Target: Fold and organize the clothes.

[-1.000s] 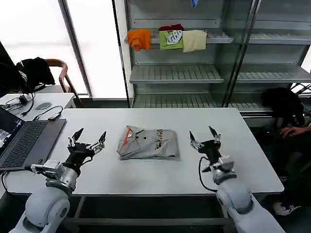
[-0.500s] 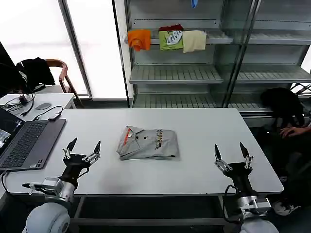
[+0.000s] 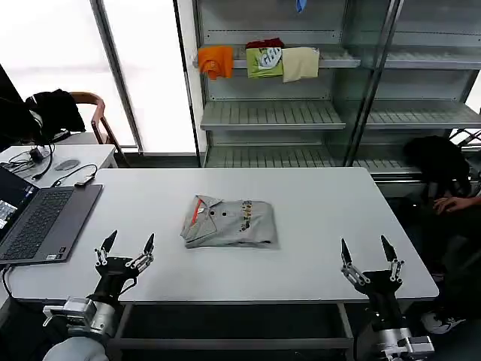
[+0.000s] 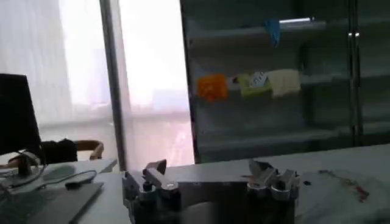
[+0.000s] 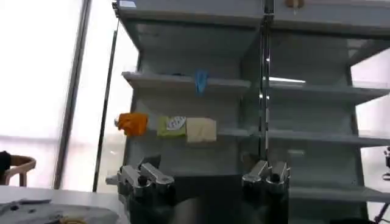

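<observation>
We see a white tabletop (image 3: 316,226) from above, with a light grey short-sleeved shirt (image 3: 228,222) folded into a neat rectangle near its middle. The collar lies at the shirt's left end, and a small coloured print shows on top. Nothing touches the shirt.

The left gripper (image 3: 124,253) hangs at the near edge of the tabletop, left of the shirt and well apart from it, with its jaws spread wide and empty, fingertips pointing forward. The right gripper (image 3: 370,259) hangs at the near edge on the right, also well apart from the shirt, jaws wide and empty.

An open laptop (image 3: 34,219) sits on the tabletop's far left. Behind the tabletop stands a metal shelf unit (image 3: 270,114); on an upper shelf lie an orange garment (image 3: 216,60), a green garment (image 3: 264,61) and a cream garment (image 3: 300,63), side by side. In the left wrist view, we see the shirt's edge (image 4: 341,189) on the tabletop beyond that gripper (image 4: 210,185).
</observation>
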You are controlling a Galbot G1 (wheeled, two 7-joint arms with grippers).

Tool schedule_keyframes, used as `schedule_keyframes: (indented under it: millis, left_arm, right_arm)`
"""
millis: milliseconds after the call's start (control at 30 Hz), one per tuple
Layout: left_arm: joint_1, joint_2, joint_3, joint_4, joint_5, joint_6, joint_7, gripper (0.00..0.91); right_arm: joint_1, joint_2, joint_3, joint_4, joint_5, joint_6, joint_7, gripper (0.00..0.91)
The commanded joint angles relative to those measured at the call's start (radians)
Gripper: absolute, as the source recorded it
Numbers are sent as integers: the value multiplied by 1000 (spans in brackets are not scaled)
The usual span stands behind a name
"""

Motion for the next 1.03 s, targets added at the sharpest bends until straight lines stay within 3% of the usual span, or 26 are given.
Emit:
schedule_keyframes:
  millis: [33, 1033]
  left_arm:
    - [45, -14, -4, -5, 4, -17, 2, 907]
    - [21, 0, -15, 56, 2, -32, 17, 907]
  right_arm:
    - [-48, 0, 18, 14, -1, 36, -1, 907]
    - [-48, -17, 25, -6, 15, 20, -19, 907]
